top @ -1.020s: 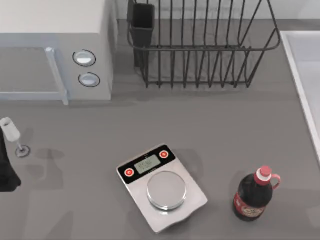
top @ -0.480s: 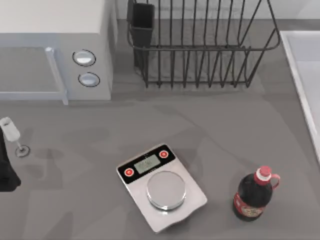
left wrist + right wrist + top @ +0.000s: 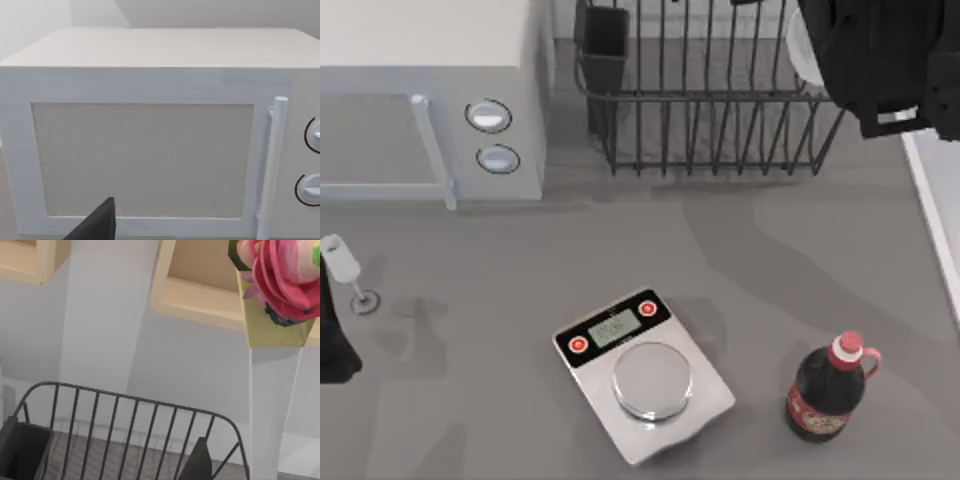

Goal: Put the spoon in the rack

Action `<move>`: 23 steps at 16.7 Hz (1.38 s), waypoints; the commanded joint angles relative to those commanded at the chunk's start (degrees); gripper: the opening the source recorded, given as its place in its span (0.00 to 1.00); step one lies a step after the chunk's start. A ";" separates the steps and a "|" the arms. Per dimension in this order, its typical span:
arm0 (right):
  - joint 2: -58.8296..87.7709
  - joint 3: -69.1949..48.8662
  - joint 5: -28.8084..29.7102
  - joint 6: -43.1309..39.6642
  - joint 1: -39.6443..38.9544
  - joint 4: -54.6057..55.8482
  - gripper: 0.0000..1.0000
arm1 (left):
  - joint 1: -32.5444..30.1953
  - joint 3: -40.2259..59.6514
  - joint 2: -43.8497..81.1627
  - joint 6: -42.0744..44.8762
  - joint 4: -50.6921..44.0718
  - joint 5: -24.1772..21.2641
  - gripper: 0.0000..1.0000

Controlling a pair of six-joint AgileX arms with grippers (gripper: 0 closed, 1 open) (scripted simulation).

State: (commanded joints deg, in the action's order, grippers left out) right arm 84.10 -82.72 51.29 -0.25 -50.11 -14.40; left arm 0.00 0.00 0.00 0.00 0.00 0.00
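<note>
The black wire rack [image 3: 720,95] stands at the back of the table, its dark utensil cup [image 3: 605,40] at its left corner. My right arm [image 3: 880,60] hangs over the rack's right end. A white curved sliver [image 3: 800,50] shows at that arm's left edge; I cannot tell whether it is the spoon. In the right wrist view the rack [image 3: 125,415] and the cup [image 3: 22,450] lie below, with one dark fingertip [image 3: 197,462] at the edge. My left arm [image 3: 332,345] is parked at the table's left edge, facing the microwave [image 3: 150,125].
A white microwave [image 3: 420,90] fills the back left. A stemmed glass [image 3: 345,270] stands by the left arm. A kitchen scale [image 3: 640,375] sits front centre and a dark soda bottle [image 3: 825,395] front right. A pale raised surface [image 3: 935,150] borders the right.
My right arm has come into view over the rack's right end, and its shadow now falls across the table. Everything on the table and the left arm stay put.
</note>
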 joint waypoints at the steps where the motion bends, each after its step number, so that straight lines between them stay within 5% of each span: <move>1: -0.36 0.08 2.43 0.74 -2.86 3.50 0.00 | 0.00 0.00 0.00 0.00 0.00 0.00 1.00; 6: -1.51 0.35 9.44 2.05 -9.30 12.95 0.00 | 0.00 0.00 0.00 0.00 0.00 0.00 1.00; 13: -0.46 0.36 8.82 2.11 -8.56 13.74 0.00 | 0.00 0.00 0.00 0.00 0.00 0.00 1.00; 23: 25.76 4.34 -7.45 1.67 7.97 46.42 0.00 | 0.00 0.00 0.00 0.00 0.00 0.00 1.00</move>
State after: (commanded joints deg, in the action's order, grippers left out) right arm 109.86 -78.39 43.83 1.42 -42.14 32.02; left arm 0.00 0.00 0.00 0.00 0.00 0.00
